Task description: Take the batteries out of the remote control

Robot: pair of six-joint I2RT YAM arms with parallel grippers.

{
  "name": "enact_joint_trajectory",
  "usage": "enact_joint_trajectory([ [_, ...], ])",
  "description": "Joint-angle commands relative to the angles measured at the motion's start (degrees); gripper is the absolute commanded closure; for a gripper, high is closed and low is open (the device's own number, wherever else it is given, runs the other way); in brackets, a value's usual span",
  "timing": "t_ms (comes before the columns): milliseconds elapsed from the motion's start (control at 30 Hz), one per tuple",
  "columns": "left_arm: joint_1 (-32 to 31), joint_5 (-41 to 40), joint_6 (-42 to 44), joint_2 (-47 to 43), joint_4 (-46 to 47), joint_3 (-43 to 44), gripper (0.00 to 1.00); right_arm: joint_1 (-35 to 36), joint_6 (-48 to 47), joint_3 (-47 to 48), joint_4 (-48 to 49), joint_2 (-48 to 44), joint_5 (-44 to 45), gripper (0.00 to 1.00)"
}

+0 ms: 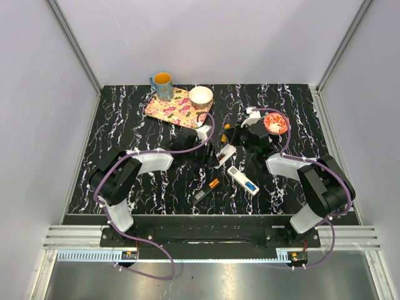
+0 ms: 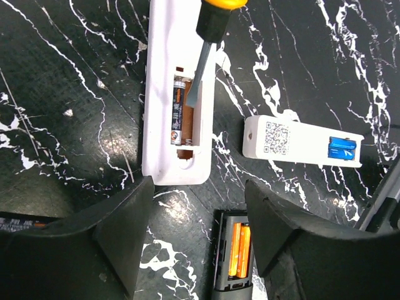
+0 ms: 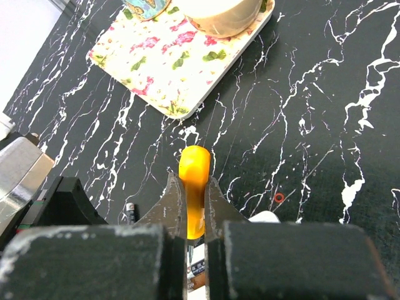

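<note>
So, right gripper [image 3: 192,212] clenched on screwdriver [image 3: 194,164], blade beside the battery [image 2: 177,112] in the white remote [image 2: 159,62] at the table [image 1: 300,125] middle; left gripper [image 2: 199,187] spread, empty. Unpinned remote could skid, or the blade could slip.

White remote [image 2: 161,75] and screwdriver [image 2: 211,25] both run off the top of the left wrist view. Dark remote [image 2: 220,269] with orange batteries [image 2: 239,251] gets clipped at the bottom.

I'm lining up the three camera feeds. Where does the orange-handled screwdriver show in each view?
Top external: the screwdriver is a small orange spot near the centre, just above the white remote.
Left wrist: top centre, blade in that remote's open battery bay.
Right wrist: lower centre, clamped in the right gripper.
Shared landmark: the white remote, in top and left-wrist views.
</note>
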Motion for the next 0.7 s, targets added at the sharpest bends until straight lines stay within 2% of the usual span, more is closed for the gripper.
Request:
enact_joint_trajectory([
  [0, -0.41, -2.60, 2.01, 0.85, -0.89, 2.29, 0.36, -0.79, -0.76, 0.72, 0.93, -1.33, 1.12, 1.00],
  [100, -0.76, -2.42, 2.88, 1.03, -1.42, 2.64, 0.41, -1.23, -0.76, 0.45, 0.85, -1.50, 0.95, 1.00],
  [233, -0.23, -5.50, 5.00, 1.55, -3.71, 3.69, 0.41, -1.58, -1.02, 0.10, -0.03, -2.64, 0.94, 1.00],
  [667, 0.30, 3.10, 3.25, 8.94, 2.08, 6.86, 0.40, -1.58, 1.18, -2.01, -0.12, -3.35, 2.95, 1.00],
])
